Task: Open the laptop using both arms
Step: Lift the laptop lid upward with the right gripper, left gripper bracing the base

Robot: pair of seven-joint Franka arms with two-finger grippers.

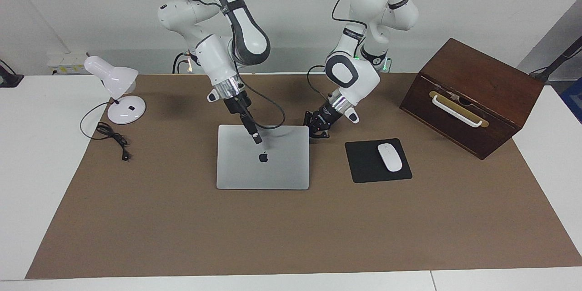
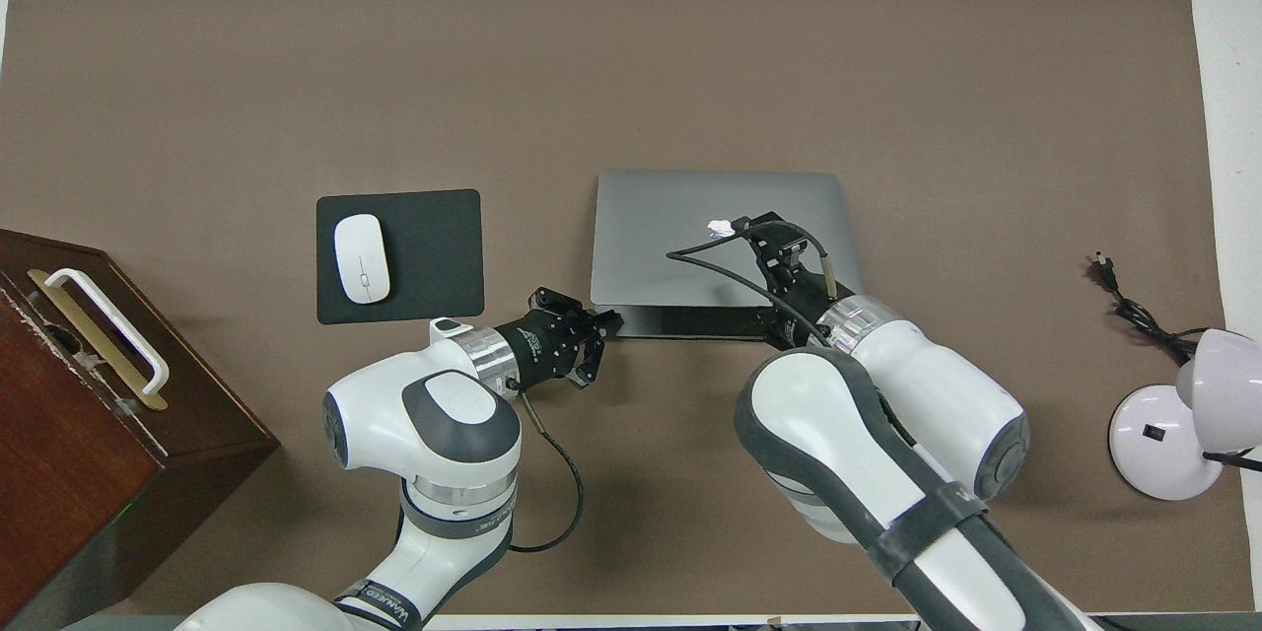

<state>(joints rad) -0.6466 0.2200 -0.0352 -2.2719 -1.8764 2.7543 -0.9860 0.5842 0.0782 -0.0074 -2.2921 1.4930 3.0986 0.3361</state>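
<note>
Brown mat [image 1: 182,236] on white table [image 1: 36,168]

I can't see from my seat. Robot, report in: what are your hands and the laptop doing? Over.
Right gripper on the lid, near the logo. Left gripper at the laptop's corner nearest the robots. Lid tilted up off the base. Mouse pad alongside, not blocking.

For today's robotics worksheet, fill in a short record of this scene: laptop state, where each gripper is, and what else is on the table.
laptop: laptop lies on the brown mat, lid tipped up a little at the edge nearest the robots
left gripper: left gripper at the laptop's corner nearest the robots, toward the left arm's end
right gripper: right gripper on the lid by the logo
other items: white mouse on black mouse pad; wooden box; white lamp
</note>
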